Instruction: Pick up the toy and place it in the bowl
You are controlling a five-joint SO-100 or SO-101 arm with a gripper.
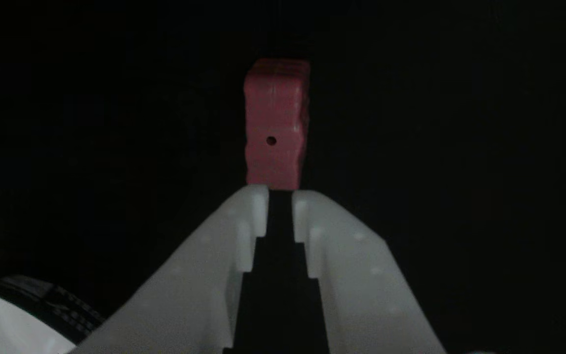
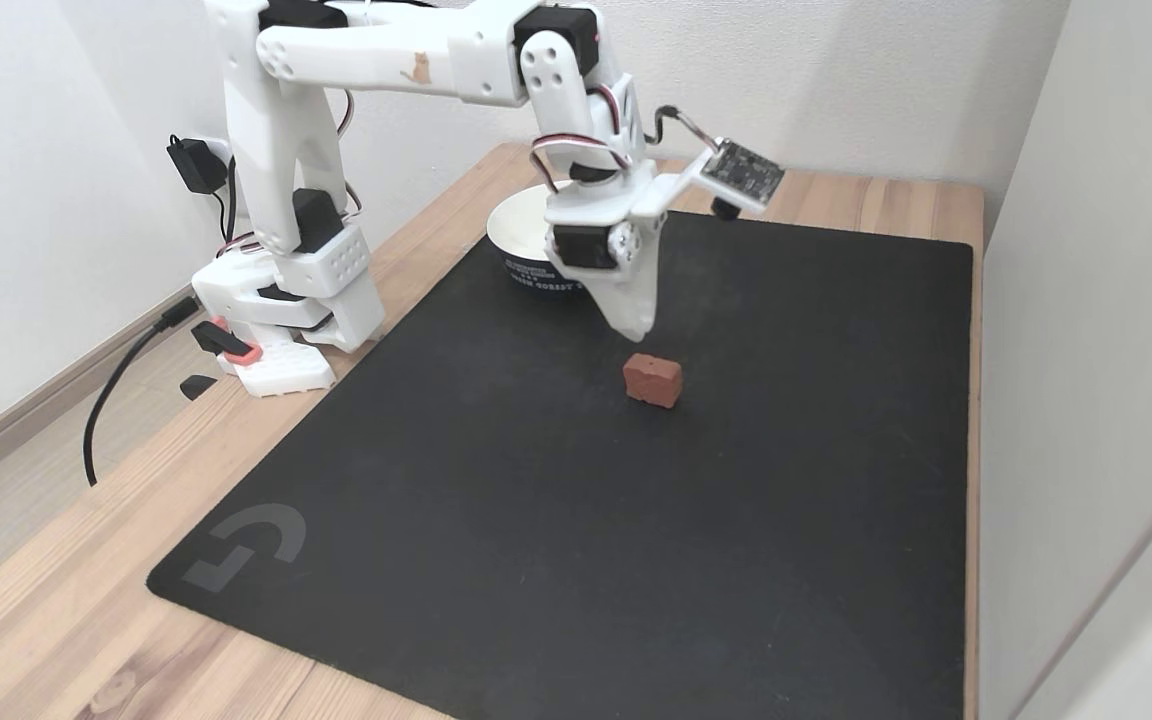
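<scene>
The hand is hanging just above the toy on the black mat — the reach step, with nothing gripped yet. Its fingers are standing narrow, a slim gap between the tips, probably too tight for the block. Next it is likely needing to spread, drop around the toy and squeeze.

In the other view the toy is lying lengthwise straight ahead of the fingertips, holed face up. The bowl is waiting farther back, to the left.
</scene>
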